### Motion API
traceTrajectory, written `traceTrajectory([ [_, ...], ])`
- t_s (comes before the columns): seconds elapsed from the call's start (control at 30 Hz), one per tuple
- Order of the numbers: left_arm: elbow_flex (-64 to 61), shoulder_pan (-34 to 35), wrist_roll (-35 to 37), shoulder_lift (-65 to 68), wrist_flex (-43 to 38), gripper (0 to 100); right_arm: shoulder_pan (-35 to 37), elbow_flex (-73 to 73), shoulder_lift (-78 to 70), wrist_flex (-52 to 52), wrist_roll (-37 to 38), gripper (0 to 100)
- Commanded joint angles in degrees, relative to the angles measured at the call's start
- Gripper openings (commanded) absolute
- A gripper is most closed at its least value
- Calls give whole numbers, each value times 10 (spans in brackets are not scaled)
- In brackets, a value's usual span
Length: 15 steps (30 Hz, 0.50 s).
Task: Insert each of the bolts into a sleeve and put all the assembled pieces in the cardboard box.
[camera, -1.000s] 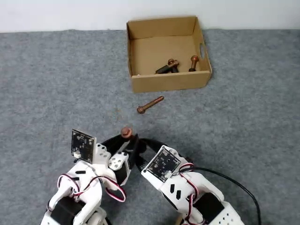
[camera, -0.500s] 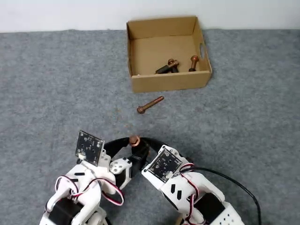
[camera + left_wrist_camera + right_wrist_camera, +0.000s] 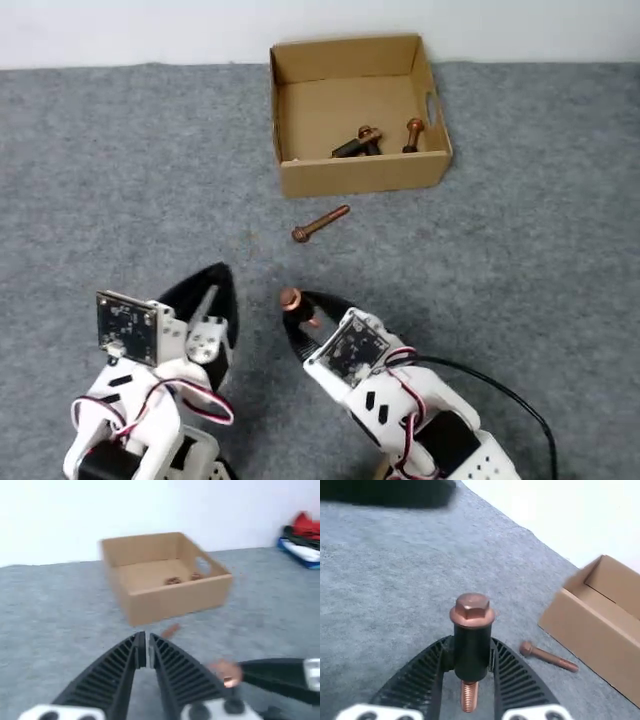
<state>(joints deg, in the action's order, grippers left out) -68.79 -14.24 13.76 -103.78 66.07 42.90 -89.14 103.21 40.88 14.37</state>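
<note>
Currently right gripper clamps one black cylindrical sleeve; left gripper fingers together; one loose copper hex bolt beyond fingertips; grey carpet

No text, number or sign can be read. The open brown cardboard box shows plain walls. Marks on the black square circuit boards are too small to tell.

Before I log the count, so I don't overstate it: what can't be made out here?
- Pieces in the box: high view, small and overlapping; count unclear.
- Same pieces, left wrist view: blurred, partly behind the front wall.
- Sleeve in the right gripper: high view, mostly under the bolt head.
- Loose bolt: left wrist view, blurred.
</note>
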Motion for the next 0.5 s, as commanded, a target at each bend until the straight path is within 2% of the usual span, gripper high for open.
traceTrajectory([
  [0.0,-24,62,-33,-4,-29,5,-66,14,6,38,-2,8],
  [0.07,-63,98,-53,-4,-42,5,-121,16,6,59,-20,8],
  [0.2,-145,144,-84,-4,-61,5,-232,34,3,95,-120,8],
  [0.27,-182,152,-91,-4,-61,5,-269,48,3,124,-129,8],
  [0.47,-266,150,-90,-4,-57,5,-292,110,2,198,-130,8],
])
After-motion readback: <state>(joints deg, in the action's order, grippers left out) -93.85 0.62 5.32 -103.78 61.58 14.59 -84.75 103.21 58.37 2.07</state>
